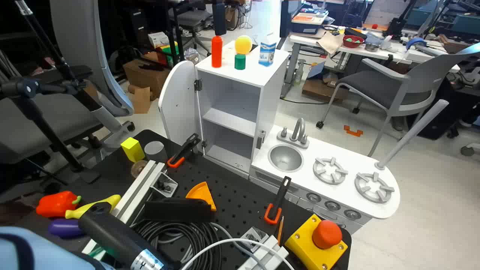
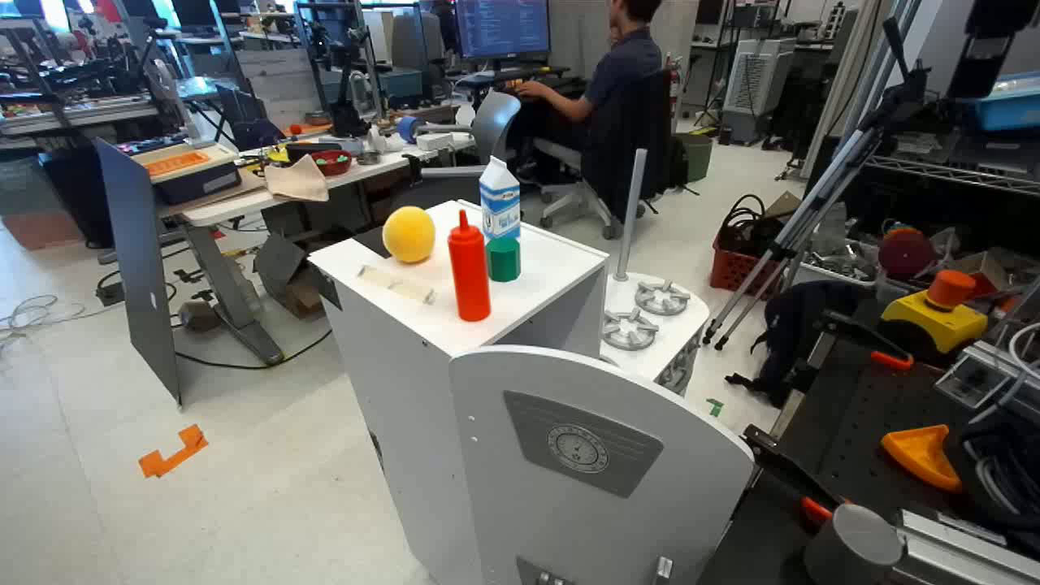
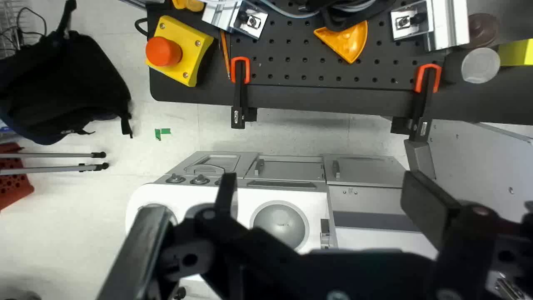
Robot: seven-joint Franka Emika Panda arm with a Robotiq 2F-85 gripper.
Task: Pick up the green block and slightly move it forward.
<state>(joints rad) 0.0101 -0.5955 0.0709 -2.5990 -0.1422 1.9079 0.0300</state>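
A robot's gripper stands spread wide across the lower half of the wrist view, its two dark fingers well apart, one left of center and its mate toward the right. The gap between them is unfilled, framing a round sink and the gray doors of a toy kitchen lower down. A black tabletop pierced with holes stretches across the top of that view, bearing a yellow box with a red button at upper left and an orange wedge right of center.

The green block stands on the white top of a cabinet in the upper center of an exterior view, between an orange-red squeeze bottle at left and a blue-and-white milk carton at right, with a yellow ball behind it. The block and ball do not touch. The cabinet's white door is swung out to the left. Near the center of an exterior view, the block is partly hidden by the bottle and overlaps the foot of the carton. A seated person faces a monitor at the top of the frame.
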